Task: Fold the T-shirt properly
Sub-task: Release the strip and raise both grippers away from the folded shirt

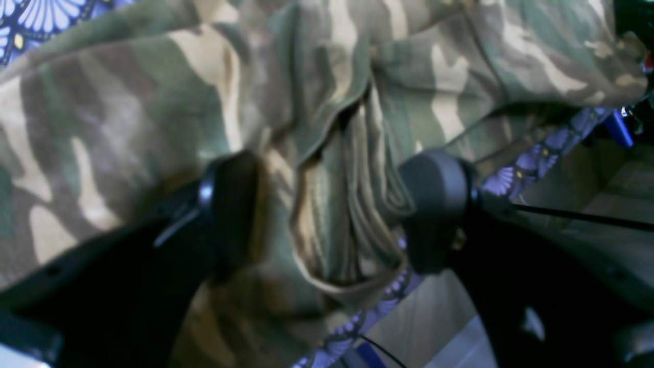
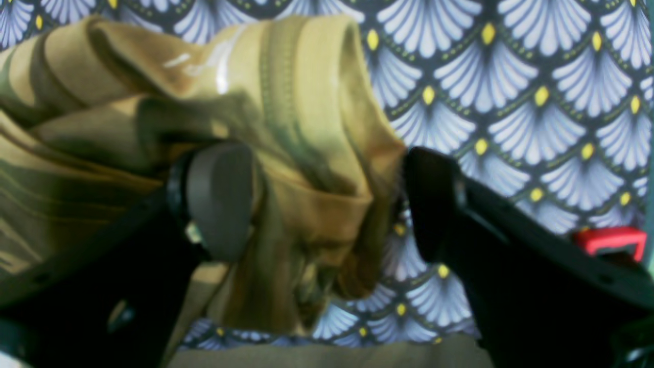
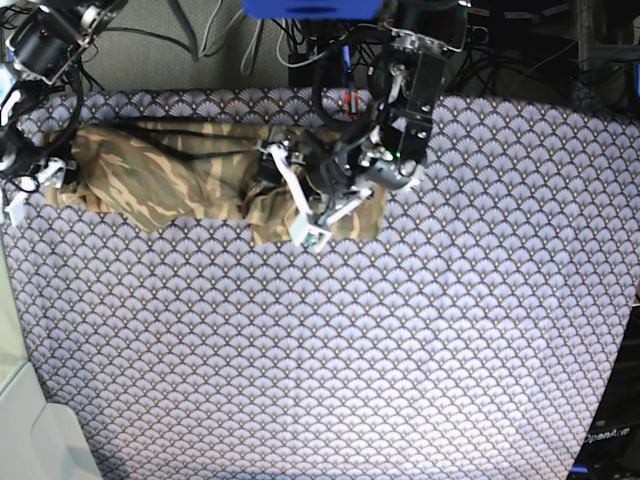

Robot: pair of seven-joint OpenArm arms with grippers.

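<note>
My camouflage T-shirt (image 3: 170, 180) lies bunched along the upper left of the counter (image 3: 400, 350). Both the left end effector (image 1: 327, 209) and right end effector (image 2: 327, 199) gape wide around soft, limp folds; I'd pinch hems.

I see a table covered edge to edge by a purple scallop-patterned cloth (image 3: 400, 350). Dark cables (image 3: 250, 40) tangle beyond its far edge. A pale floor strip (image 3: 25, 430) shows past the near left corner.
</note>
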